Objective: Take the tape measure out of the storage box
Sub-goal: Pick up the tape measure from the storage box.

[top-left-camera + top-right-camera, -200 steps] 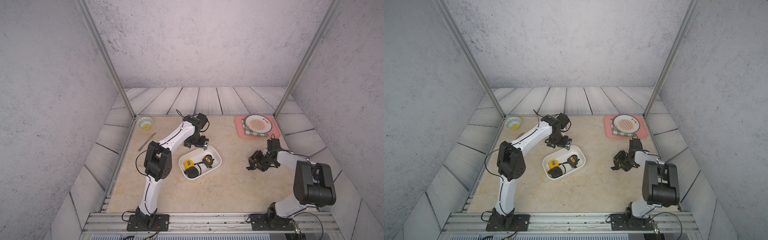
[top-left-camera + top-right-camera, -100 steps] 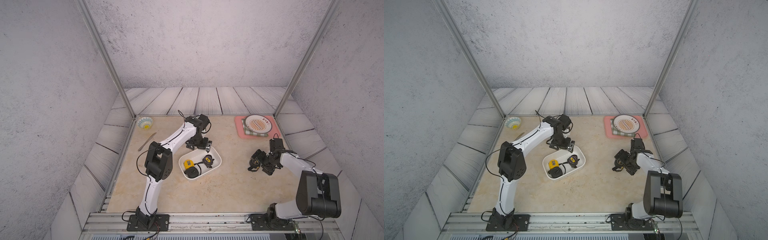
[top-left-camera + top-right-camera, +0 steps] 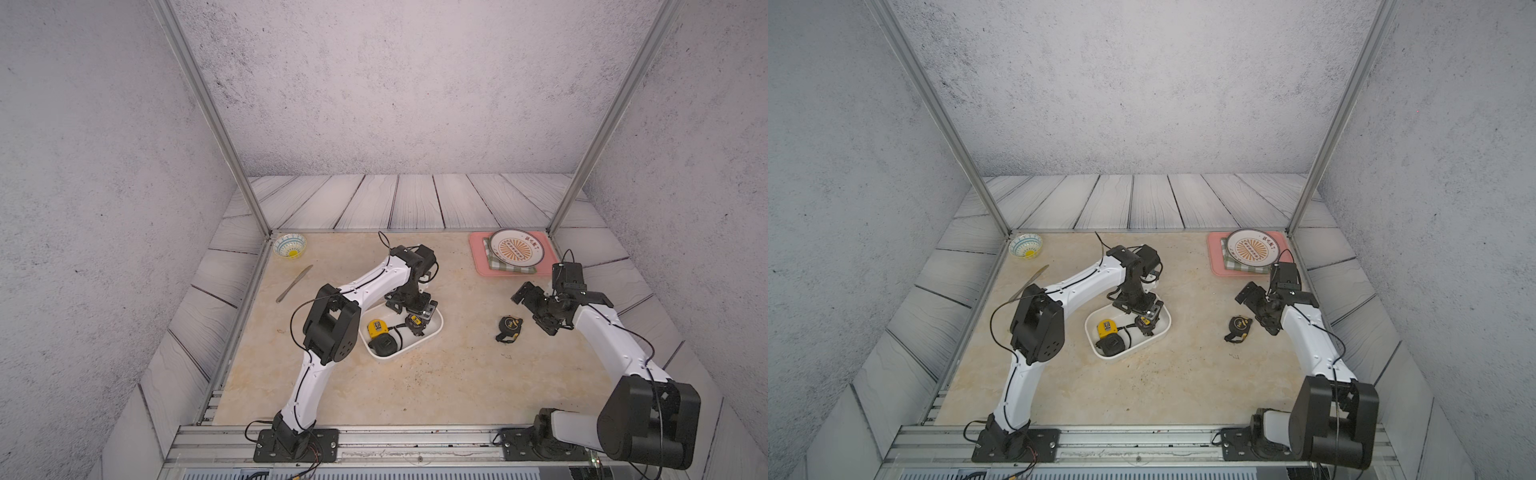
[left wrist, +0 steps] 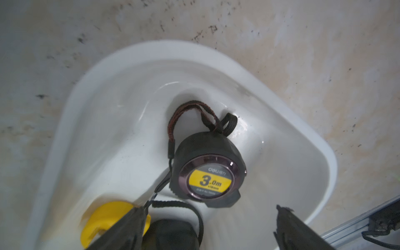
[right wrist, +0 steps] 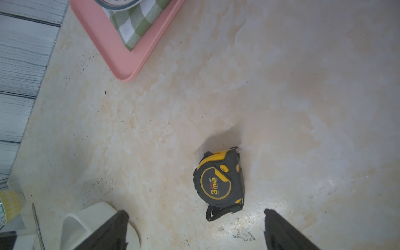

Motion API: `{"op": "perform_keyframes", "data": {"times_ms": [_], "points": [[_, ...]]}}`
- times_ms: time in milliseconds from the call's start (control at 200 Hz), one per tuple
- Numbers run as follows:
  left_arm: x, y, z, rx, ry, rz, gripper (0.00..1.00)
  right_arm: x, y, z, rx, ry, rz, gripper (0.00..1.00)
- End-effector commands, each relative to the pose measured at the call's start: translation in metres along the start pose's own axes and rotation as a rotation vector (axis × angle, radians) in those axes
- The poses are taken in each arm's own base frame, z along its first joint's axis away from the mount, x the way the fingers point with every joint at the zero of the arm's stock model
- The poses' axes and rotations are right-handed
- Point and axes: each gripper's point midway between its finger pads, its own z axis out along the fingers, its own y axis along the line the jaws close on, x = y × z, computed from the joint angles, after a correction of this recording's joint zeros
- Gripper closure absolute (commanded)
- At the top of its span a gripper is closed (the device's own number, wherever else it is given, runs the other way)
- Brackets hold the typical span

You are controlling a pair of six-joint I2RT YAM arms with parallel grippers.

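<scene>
The white storage box (image 3: pixel 433 331) (image 3: pixel 1133 351) (image 4: pixel 108 104) lies mid-table with three tape measures in it: a yellow one (image 3: pixel 376 328), a black one (image 3: pixel 384 345) and a black one with a round yellow label (image 3: pixel 414 322) (image 4: pixel 207 173). My left gripper (image 3: pixel 417 312) (image 4: pixel 210 216) hangs open just over the labelled one, touching nothing. Another black-and-yellow tape measure (image 3: pixel 509 326) (image 3: pixel 1239 326) (image 5: pixel 219 184) lies flat on the table to the right of the box. My right gripper (image 3: pixel 532 309) (image 5: pixel 194 214) stands open beside it, apart from it.
A blue-patterned bowl (image 3: pixel 290 245) and a knife (image 3: pixel 294 282) lie at the back left. A pink tray (image 3: pixel 478 262) with a checked cloth and a plate (image 3: pixel 515 248) sits at the back right, close behind my right arm. Metal posts stand at both back corners.
My right gripper has opened and drawn back to the right, leaving the black-and-yellow tape measure on the table. My left gripper has come forward over the box's far end.
</scene>
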Motion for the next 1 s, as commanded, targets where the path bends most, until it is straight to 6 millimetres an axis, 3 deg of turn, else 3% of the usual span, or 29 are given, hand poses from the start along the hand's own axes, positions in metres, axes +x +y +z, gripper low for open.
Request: {"op": "perform_keyframes", "data": {"times_ms": [0,265,595,660,781,991], "points": [[0.004,0.001,0.016,-0.014,0.027,0.035,0.02,0.004,-0.002,-0.005,0.011,0.015,-0.016,0.01],[-0.010,0.005,0.029,-0.030,-0.012,0.024,0.02,0.006,0.002,-0.005,-0.014,0.030,-0.017,0.01],[-0.005,0.011,0.042,-0.051,0.017,0.009,0.00,0.001,0.005,-0.008,-0.023,0.011,-0.020,0.02],[-0.004,0.012,0.044,-0.053,0.022,0.009,0.04,0.001,0.006,-0.008,-0.026,0.010,-0.018,0.02],[-0.003,0.013,0.044,-0.058,0.023,0.008,0.31,0.003,0.005,-0.008,-0.028,0.013,-0.013,0.03],[-0.003,0.017,0.040,-0.081,0.022,0.002,1.00,0.003,0.006,-0.008,-0.035,0.012,-0.012,0.04]]}}
